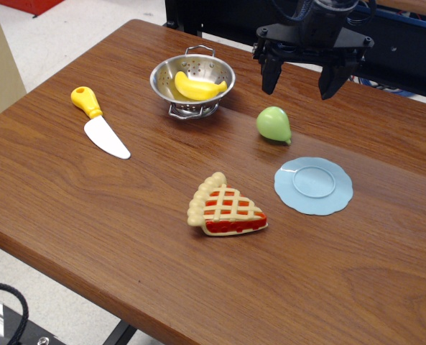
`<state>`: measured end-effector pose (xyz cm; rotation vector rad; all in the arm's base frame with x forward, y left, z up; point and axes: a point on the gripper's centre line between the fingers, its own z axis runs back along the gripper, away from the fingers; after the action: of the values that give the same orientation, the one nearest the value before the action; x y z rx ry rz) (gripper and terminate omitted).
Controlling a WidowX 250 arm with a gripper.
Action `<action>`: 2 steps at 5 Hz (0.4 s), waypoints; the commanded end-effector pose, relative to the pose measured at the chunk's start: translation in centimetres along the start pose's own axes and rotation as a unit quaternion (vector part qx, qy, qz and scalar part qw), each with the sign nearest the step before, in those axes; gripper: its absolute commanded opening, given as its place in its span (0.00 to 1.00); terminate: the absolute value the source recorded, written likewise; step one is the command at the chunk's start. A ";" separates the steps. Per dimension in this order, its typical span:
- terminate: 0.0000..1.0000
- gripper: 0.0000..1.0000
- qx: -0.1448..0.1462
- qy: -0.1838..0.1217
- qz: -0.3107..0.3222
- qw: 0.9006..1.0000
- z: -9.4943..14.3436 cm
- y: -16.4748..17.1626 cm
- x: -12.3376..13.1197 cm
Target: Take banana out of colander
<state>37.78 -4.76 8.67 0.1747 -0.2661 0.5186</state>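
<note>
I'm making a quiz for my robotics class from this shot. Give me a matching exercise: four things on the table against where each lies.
Things:
1. banana
2. knife
3. pear
4. pie slice

Places:
A. just behind the blue plate
B. inside the colander
C. front middle of the table
D. left of the colander

Pairs: 1-B, 2-D, 3-A, 4-C

A wooden table (90, 215) carries a few toy pieces. Near its left side lies a knife (100, 123) with a yellow handle and white blade, flat on the wood. Toward the right a green pear (274, 124) rests just above a pale blue plate (313, 185). A lattice-topped pie slice (225, 208) sits left of the plate, apart from it.
</note>
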 end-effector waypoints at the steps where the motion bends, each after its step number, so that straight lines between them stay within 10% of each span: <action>1: 0.00 1.00 0.000 0.000 0.000 1.000 0.0 0.0 0.0; 2: 0.00 1.00 0.000 0.008 0.114 0.993 0.0 1.9 1.9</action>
<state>37.60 -2.51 7.37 0.1701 -0.2177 0.7420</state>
